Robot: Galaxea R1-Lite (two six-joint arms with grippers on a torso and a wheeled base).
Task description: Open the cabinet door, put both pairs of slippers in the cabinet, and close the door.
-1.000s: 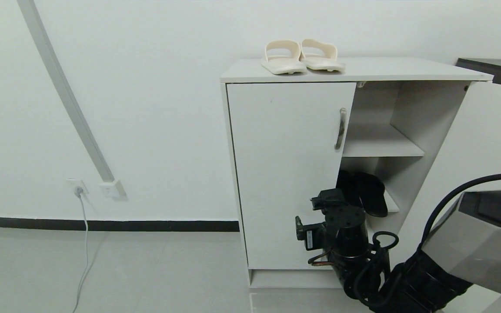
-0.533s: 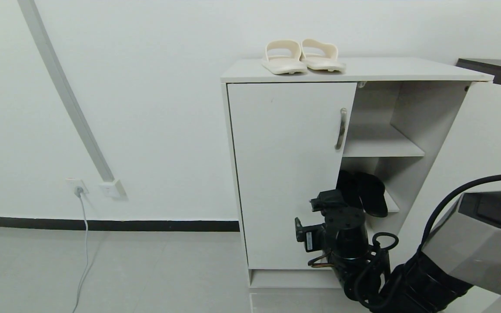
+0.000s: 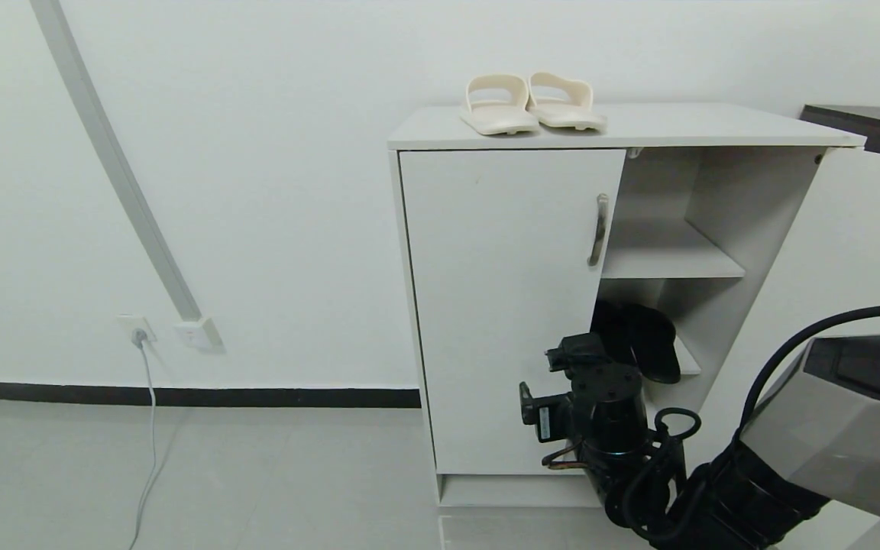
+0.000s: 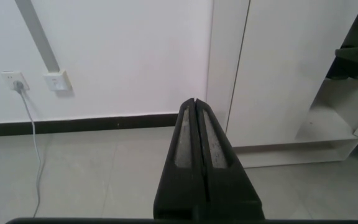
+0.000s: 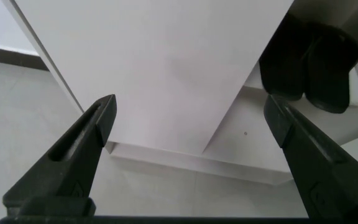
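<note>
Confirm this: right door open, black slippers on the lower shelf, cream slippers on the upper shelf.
Not quite. The cream slippers sit on top of the cabinet, not on the upper shelf; the head view shows it. The right door is open and the black slippers are on the lower shelf.

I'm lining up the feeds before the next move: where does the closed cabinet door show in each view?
Head view: closed cabinet door, centre, beside the open compartment.
Left wrist view: the door stands past the shut left hand, next to the wall.
Right wrist view: the door is framed between the open right hand fingers.
Shared landmark: the black baseboard stripe.
</note>
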